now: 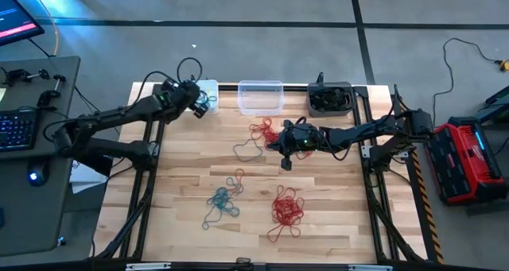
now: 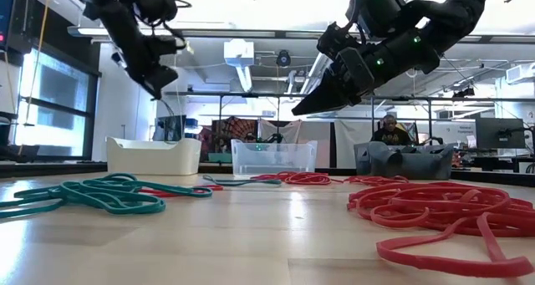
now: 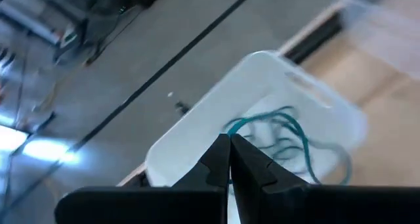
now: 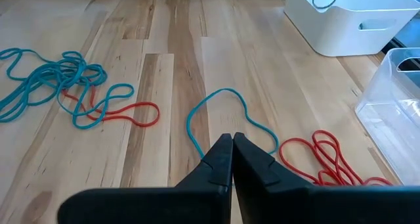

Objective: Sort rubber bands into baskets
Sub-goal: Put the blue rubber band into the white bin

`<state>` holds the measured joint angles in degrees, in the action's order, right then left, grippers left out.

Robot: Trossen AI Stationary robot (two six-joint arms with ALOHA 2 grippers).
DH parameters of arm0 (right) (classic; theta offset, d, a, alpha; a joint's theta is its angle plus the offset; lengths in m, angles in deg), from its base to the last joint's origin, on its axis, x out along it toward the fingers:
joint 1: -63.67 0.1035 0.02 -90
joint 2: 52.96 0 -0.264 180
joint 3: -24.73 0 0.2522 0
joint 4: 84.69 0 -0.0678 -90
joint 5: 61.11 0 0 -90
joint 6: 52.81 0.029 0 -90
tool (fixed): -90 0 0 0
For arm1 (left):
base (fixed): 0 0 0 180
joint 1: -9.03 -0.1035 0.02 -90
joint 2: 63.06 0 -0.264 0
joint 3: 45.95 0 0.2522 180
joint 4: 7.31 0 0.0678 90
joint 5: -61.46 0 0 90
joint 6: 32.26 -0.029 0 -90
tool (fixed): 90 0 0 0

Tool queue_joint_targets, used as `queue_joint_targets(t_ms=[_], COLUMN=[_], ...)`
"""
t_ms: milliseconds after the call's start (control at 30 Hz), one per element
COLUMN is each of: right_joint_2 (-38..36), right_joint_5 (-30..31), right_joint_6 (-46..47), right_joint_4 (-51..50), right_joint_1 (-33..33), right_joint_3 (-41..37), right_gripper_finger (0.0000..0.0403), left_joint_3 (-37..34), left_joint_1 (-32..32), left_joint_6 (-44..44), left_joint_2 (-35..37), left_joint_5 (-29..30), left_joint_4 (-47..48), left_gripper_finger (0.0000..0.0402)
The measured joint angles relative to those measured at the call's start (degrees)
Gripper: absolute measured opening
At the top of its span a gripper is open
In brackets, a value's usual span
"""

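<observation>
Left wrist view had the left gripper (image 3: 230, 159) with its fingers pressed together on a teal band, hanging right over the white basket (image 3: 197, 138), which already held a few teal bands (image 3: 289, 129). The right gripper (image 4: 232, 159) was closed and empty, above a single teal loop (image 4: 220, 112) on the wooden surface (image 1: 183, 183) near the clear basket (image 1: 260, 97). Dark grey basket (image 1: 330, 98) sat beside that. Loose teal pile (image 1: 220, 205) and red pile (image 1: 286, 209) lay nearer the front edge.
</observation>
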<state>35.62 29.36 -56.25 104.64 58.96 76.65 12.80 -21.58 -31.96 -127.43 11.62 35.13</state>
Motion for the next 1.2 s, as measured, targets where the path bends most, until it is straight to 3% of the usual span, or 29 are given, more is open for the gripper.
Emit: queue_joint_targets(t_ms=[167, 400, 567, 767, 1033, 1200], right_joint_2=[0.0, 0.0, 0.0, 0.0, 0.0, 0.0], right_joint_5=[0.0, 0.0, 0.0, 0.0, 0.0, 0.2], right_joint_6=[0.0, -0.4, 0.3, 0.5, 0.5, 0.5], right_joint_4=[-0.1, -0.1, -0.1, -0.1, -0.1, 0.1], right_joint_1=[0.0, 0.0, 0.0, 0.0, 0.0, 0.0], right_joint_3=[0.0, 0.0, 0.0, 0.0, 0.0, 0.0], right_gripper_finger=[0.0000, 0.0000, 0.0000, 0.0000, 0.0000, 0.0000], left_joint_3=[-2.2, -7.3, -9.2, -9.4, -9.4, -9.4], left_joint_1=[-6.6, -12.8, -14.4, -14.4, -12.9, -8.5], left_joint_6=[-0.5, -2.3, -2.3, -3.5, -5.4, -7.5], left_joint_2=[0.0, -0.4, -1.7, -4.0, -4.2, -4.2], left_joint_5=[-1.2, -12.2, -16.0, -16.8, -17.0, -24.4], left_joint_4=[-0.4, -7.1, -10.4, -11.9, -13.2, -16.1], left_gripper_finger=[0.0000, 0.0000, 0.0001, 0.0027, 0.0097, 0.0125])
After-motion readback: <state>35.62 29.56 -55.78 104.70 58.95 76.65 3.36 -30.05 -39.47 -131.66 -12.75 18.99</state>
